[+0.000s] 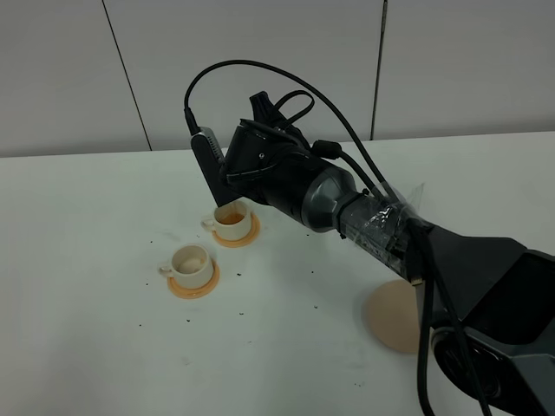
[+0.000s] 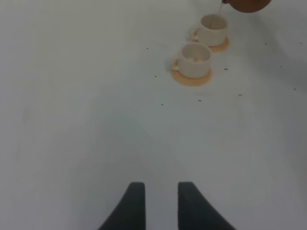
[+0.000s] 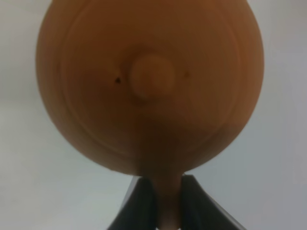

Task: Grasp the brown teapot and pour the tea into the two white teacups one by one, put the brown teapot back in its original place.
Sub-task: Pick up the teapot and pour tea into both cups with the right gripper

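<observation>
Brown teapot [image 3: 148, 86], clenched in right claw [image 3: 158, 190], pours into far teacup [image 1: 231, 222]; near teacup [image 1: 191, 260] judged next. Left claw [image 2: 157, 196] released.

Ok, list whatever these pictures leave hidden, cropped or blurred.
1. Right wrist: the brown teapot, close and blurred, fills the view; its spout and everything beneath are hidden.
2. Exterior high: the right arm hides the teapot almost wholly and covers part of the tan coaster.
3. Left wrist: the top edge crops the teapot to a sliver.
</observation>
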`<state>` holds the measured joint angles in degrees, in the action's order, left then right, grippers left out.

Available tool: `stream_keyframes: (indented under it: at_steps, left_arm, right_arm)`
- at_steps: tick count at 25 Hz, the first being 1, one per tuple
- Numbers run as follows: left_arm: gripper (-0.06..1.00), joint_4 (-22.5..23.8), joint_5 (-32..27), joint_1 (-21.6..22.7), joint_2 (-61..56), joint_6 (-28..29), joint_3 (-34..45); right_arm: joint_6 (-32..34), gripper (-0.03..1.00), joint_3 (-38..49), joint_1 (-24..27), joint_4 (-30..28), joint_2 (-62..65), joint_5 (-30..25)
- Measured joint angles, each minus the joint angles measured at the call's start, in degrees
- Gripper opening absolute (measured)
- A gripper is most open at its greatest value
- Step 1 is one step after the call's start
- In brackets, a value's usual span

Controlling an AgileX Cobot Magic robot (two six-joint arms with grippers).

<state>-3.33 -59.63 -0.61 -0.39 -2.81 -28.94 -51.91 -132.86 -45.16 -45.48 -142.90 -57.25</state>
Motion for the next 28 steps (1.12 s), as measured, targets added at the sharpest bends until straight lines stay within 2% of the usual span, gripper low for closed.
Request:
stream_keyframes:
  at_steps: [28]
  left_arm:
    - [0.24,0.00,0.00,0.00,0.00,0.00,0.00]
  right_arm:
    - [-1.81,0.10,0.00,-0.30,-0.93,0.00,-0.05]
